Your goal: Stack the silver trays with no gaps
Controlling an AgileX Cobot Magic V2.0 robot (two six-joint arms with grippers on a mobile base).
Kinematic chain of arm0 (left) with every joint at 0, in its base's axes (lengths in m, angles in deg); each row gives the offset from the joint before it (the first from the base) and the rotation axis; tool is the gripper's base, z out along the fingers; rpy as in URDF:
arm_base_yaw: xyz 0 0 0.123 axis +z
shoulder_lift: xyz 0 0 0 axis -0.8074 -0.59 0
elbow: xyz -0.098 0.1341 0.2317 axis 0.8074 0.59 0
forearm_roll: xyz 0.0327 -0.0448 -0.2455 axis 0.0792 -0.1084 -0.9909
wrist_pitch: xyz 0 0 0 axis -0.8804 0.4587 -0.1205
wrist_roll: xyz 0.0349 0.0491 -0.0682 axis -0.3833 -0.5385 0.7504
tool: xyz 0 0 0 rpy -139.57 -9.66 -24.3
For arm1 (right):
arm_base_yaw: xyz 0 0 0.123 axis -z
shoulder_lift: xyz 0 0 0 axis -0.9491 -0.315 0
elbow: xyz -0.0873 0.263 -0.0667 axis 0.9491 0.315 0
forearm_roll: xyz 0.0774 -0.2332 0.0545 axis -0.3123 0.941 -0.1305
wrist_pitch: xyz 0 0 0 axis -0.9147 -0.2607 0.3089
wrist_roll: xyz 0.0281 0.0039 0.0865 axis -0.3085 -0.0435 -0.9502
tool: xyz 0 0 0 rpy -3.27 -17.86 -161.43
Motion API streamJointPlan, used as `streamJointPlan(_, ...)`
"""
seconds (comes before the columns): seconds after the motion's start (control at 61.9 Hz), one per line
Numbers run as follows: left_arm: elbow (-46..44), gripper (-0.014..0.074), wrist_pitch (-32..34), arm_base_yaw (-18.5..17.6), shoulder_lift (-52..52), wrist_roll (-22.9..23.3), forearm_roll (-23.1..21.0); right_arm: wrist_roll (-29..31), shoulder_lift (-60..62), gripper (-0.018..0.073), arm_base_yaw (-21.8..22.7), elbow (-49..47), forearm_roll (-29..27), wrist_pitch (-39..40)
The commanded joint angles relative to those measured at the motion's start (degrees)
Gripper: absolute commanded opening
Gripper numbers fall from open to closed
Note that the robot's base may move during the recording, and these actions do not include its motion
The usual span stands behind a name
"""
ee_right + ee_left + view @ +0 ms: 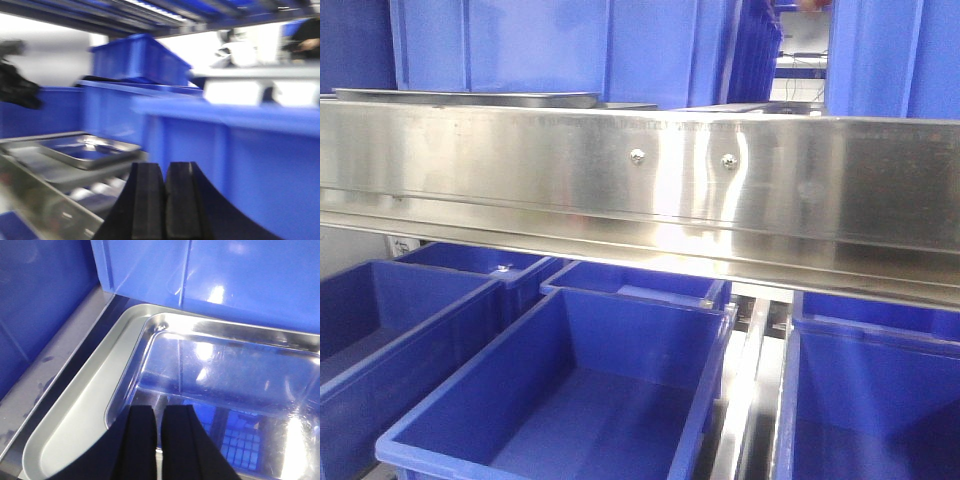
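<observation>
Two silver trays lie one on the other on the upper shelf. In the left wrist view the upper tray sits askew, leaving a wide strip of the lower tray bare at the left. My left gripper is over the upper tray's near left corner, its fingers together but for a thin slit with nothing between them. The right wrist view is blurred and shows the upper tray and the lower tray to the left of my shut right gripper. From the front, one tray appears edge-on.
A broad steel shelf rail with screw heads crosses the front view. Open blue bins stand below it. Tall blue bins hem the trays at the back and left. A blue bin stands close before my right gripper.
</observation>
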Motion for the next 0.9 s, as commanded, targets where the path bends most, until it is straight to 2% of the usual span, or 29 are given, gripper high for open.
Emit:
streamJointPlan(0.0,-0.4,0.0025,0.9,0.1,0.8,-0.3,0.2,0.0,2.5,-0.0078,2.7,3.0,0.1,1.3)
streamJointPlan(0.258,-0.4,0.0025,0.9,0.1,0.8,-0.3,0.2,0.0,8.8,-0.0078,8.9,10.9,0.1,2.1)
streamJointPlan(0.436,-0.4,0.0025,1.2,0.1,0.8,-0.3,0.4,0.0,8.8,-0.0078,9.4,10.9,0.1,-3.0)
streamJointPlan(0.808,-0.4,0.0025,1.3,0.1,0.8,-0.3,0.6,0.1,8.8,-0.0078,9.4,10.9,-0.1,-5.0)
streamJointPlan(0.856,-0.4,0.0025,1.3,0.1,0.8,-0.3,0.6,3.5,8.8,-0.0078,9.4,10.9,-4.0,-7.2)
streamJointPlan(0.888,-0.4,0.0025,1.3,0.1,0.8,-0.3,0.6,9.2,8.8,-0.0078,9.4,10.9,-9.9,-8.5)
